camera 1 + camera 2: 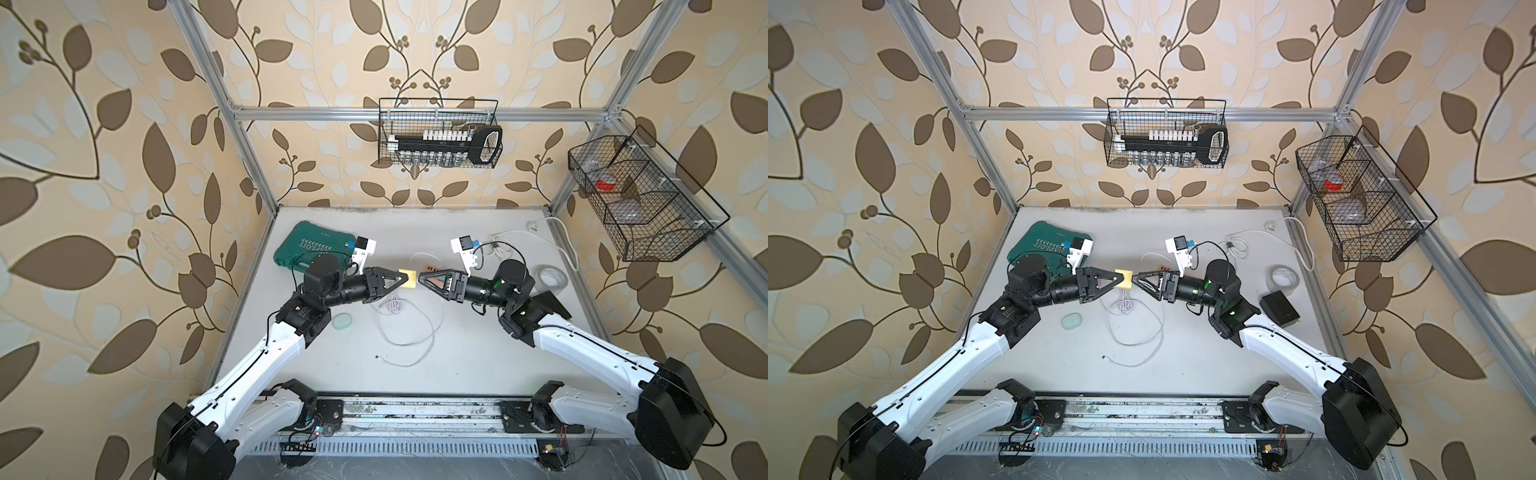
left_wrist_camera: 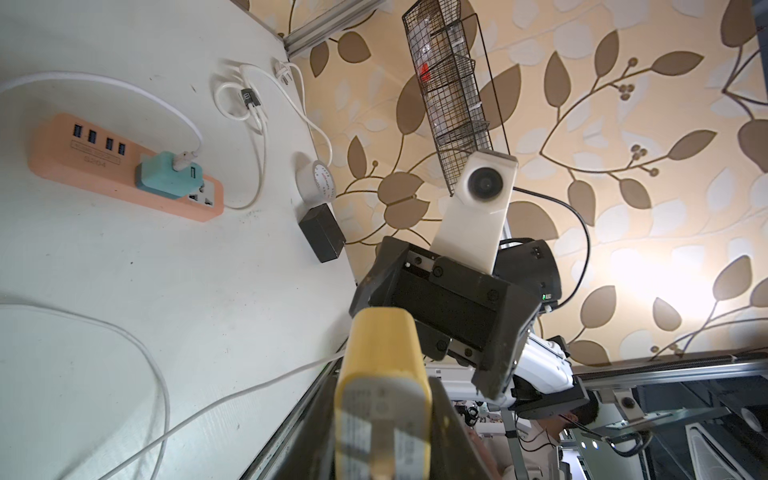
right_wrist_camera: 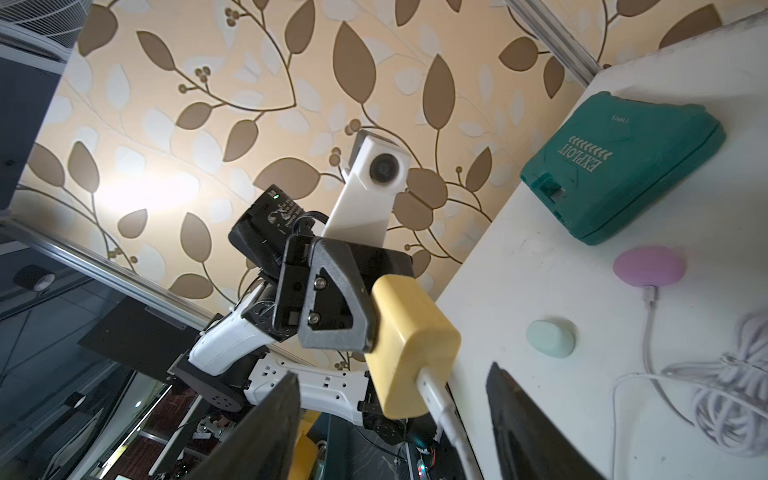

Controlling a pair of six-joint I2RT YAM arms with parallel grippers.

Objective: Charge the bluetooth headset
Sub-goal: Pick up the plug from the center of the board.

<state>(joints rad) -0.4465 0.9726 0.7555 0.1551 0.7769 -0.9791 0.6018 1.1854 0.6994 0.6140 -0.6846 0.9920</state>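
Handover geometry first: the yellow adapter (image 3: 411,345), pinched in the left claw (image 1: 404,277), runs lengthwise from claw to claw, its cable end between the wide-spread jaws of the right claw (image 3: 395,424), which touch neither it nor the white cable (image 3: 440,399). On the desk (image 1: 457,353) beneath the left claw lies a pink oval case (image 3: 648,266), likely the headset, cable plugged in. Farther, past the right claw, sits the orange power strip (image 2: 104,166); that arm looks nearer.

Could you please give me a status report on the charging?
Left end effector shut on yellow adapter, in mid-air. Right end effector open, jaws either side of its white cable. Orange power strip partly taken by teal plug; a socket beside it free.
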